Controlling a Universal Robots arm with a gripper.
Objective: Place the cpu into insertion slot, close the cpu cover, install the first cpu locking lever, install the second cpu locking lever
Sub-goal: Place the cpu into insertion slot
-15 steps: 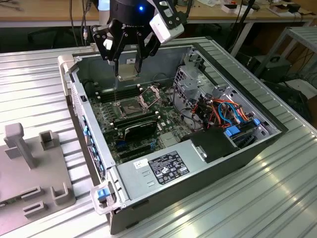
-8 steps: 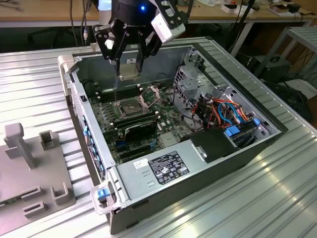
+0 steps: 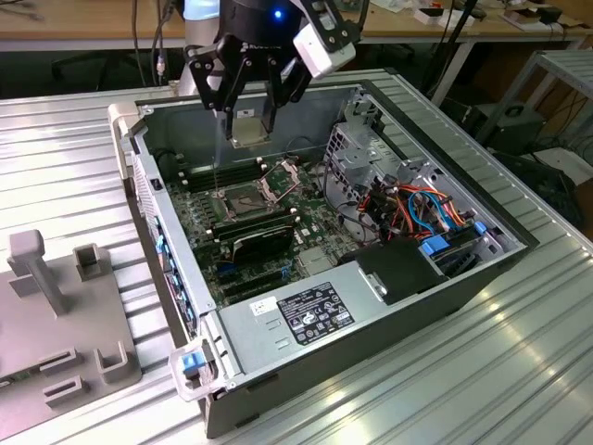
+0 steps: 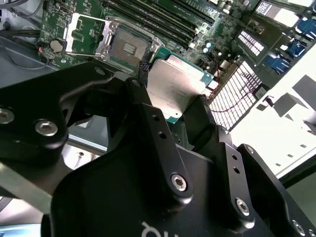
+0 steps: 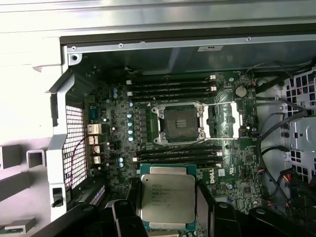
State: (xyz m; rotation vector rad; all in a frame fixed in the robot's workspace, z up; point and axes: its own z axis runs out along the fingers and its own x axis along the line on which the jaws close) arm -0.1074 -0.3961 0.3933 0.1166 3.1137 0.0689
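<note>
My gripper (image 3: 248,122) hangs over the open computer case, shut on the cpu (image 3: 247,127), a flat square chip with a silver-grey top held level between the two black fingers. Both wrist views show the cpu (image 5: 167,197) (image 4: 174,86) held by its edges above the motherboard. The insertion slot (image 3: 243,200) (image 5: 177,123) (image 4: 127,48) lies below and a little to one side of the chip, with a dark, bare centre. The cpu cover (image 3: 281,176) (image 5: 224,121) (image 4: 85,29) is swung open beside the slot.
Long black memory slots (image 5: 170,89) flank the socket on both sides. Coloured cables (image 3: 417,209) and a drive cage (image 3: 357,139) fill the case at the exterior view's right. A power supply (image 3: 315,311) sits at the near end. A grey fixture (image 3: 56,306) stands at the exterior view's left.
</note>
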